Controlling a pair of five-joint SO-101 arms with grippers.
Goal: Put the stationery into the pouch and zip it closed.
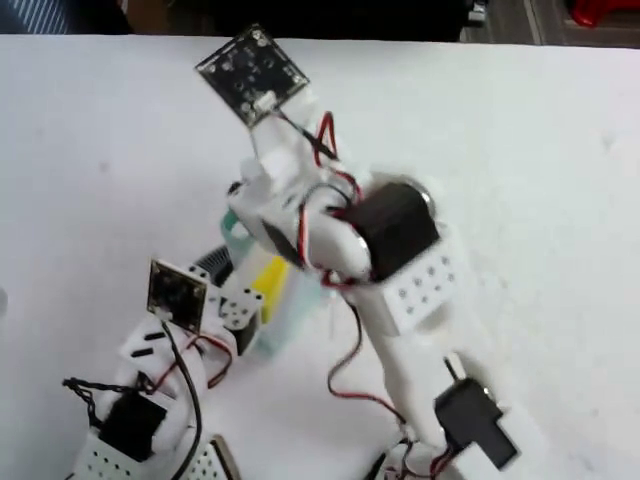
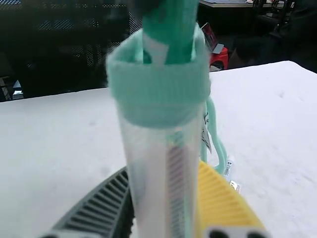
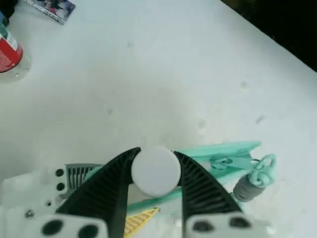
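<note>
Right end effector (image 3: pixel 156 153) grips a white round piece (image 3: pixel 156 172) over the pouch (image 3: pixel 223 148); left end effector (image 2: pixel 162 173) clamps the pouch, stationery on the desk (image 1: pixel 530 150) right beside it. Overhead, my arms hide most of it.

The pouch (image 1: pixel 288 305) is located left of the centre of the table (image 1: pixel 520 150), toward the arm-side edge. It is clamped between the fingers of the left gripper (image 2: pixel 163 173), which is set on the side nearer that edge. A round item (image 3: pixel 156 171) is gripped in the right gripper (image 3: pixel 156 153), above the pouch.
</note>
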